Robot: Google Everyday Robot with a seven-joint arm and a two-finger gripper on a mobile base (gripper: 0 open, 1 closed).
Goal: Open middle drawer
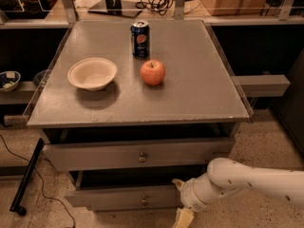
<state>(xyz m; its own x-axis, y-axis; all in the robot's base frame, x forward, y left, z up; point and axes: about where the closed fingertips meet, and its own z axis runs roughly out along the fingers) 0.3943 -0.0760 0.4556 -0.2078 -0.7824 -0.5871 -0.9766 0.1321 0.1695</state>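
The grey cabinet shows two drawer fronts under its top. The upper, wider drawer (pixel 137 155) has one round metal knob (pixel 142 157). Below it is the shallower, narrower middle drawer (pixel 123 198), with its small knob (pixel 143 201) at centre and a dark gap above its front. My gripper (pixel 183 208), at the end of the white arm (pixel 247 179) coming in from the lower right, is low at the frame's bottom edge. It is at the right end of the middle drawer's front, well to the right of its knob. A lowest drawer is out of view.
On the cabinet top (pixel 199 94) stand a white bowl (pixel 92 73), a red apple (pixel 152 72) and a blue soda can (pixel 140 39). A black pole (pixel 27 177) and cable lie on the floor at left. Shelves run along the back and both sides.
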